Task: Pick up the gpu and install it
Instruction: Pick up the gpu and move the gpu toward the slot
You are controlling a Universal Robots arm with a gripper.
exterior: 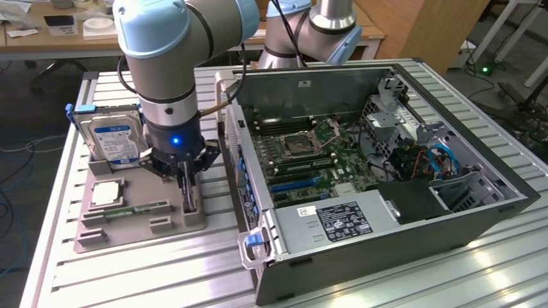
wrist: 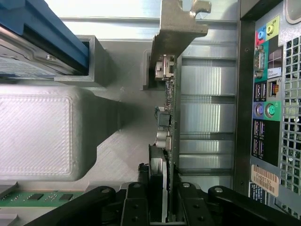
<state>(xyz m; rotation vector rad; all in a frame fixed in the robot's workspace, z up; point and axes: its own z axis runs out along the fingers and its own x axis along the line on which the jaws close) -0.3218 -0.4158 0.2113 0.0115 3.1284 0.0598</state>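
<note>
One step is begun, nothing finished. At the exterior view's left a hard drive (exterior: 110, 138) stands in the grey tray (exterior: 128, 234). Just beside it, the gripper (exterior: 189, 202) is clenched on the top edge of the graphics card (wrist: 172, 122). The card stands on edge in its tray slot, not yet lifted. Further right lies the open computer case (exterior: 411, 244), where the card is yet to be fitted.

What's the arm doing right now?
The robot arm has its gripper down at the gpu, which stands on edge in a slot of the grey holder next to the open computer case. The card sits in the holder and is not yet in the case. A hard drive stands upright in the same holder.
</note>
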